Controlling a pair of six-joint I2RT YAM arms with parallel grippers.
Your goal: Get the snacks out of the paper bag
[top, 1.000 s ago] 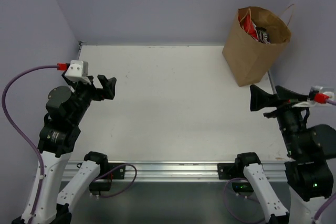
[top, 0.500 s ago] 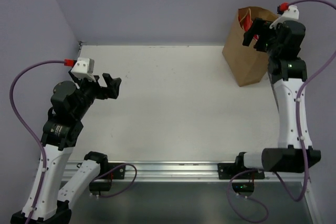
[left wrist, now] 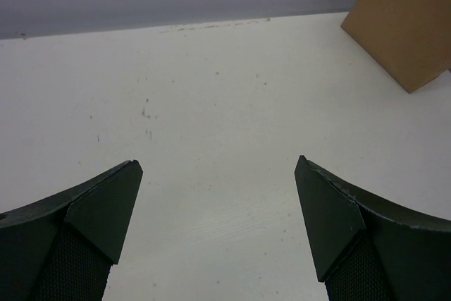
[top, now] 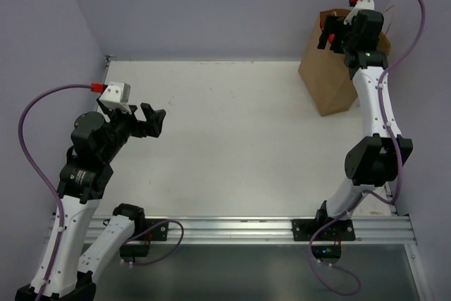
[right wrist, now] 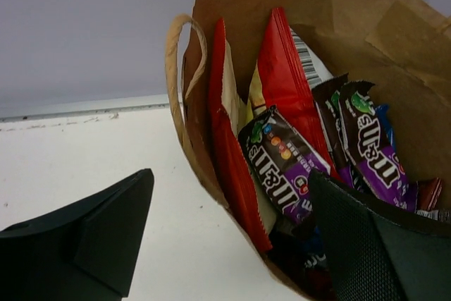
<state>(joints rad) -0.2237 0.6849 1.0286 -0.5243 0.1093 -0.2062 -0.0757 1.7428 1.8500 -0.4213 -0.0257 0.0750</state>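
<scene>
My right gripper hangs spread wide at the mouth of the paper bag in the far right corner, with the snacks standing inside. I'd straddle the nearest purple candy bar, pinch its top and lift straight up so the bag doesn't tip. My left gripper is spread too, at the left.

A scuffed white table between lavender walls.

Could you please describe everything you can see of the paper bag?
The paper bag is brown kraft paper, creased, standing with its mouth open at the table's far right corner. A twisted handle arches off its rim. Red packets and purple M&M's packets stand inside it. The open right gripper hovers at its mouth; contact is unclear.
</scene>
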